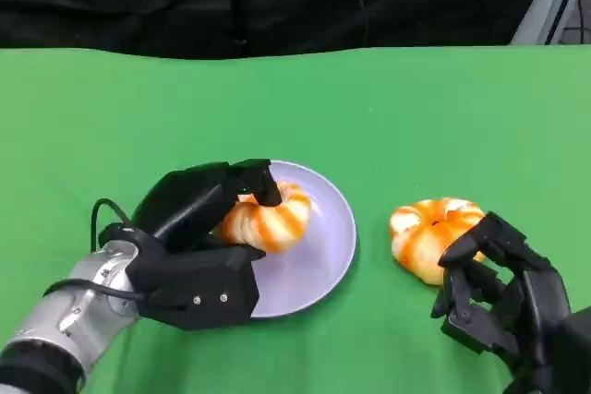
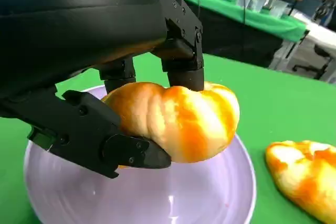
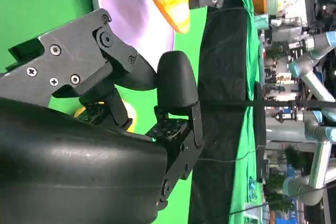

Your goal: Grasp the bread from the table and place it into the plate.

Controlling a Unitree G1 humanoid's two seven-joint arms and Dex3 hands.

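The left hand [image 1: 208, 228] grips a bread roll [image 1: 268, 217], fingers closed over its top and thumb pressed against its near side. The left wrist view shows the same hold: black fingers [image 2: 181, 56] clamp the orange-and-cream roll [image 2: 178, 121] from above while the thumb pushes in from below, keeping it just over the bowl of the lavender plate [image 2: 210, 198]. In the head view the roll sits within the plate's outline [image 1: 332, 246], toward its far left part; whether it touches the plate surface I cannot tell.

The right hand [image 1: 499, 297] hangs at the near right of the green worktop [image 1: 416, 108], fingers curled loosely but apart, holding nothing. A second bread roll [image 1: 427, 235] lies on the worktop just beside that hand's fingertips, to the right of the plate and apart from it.
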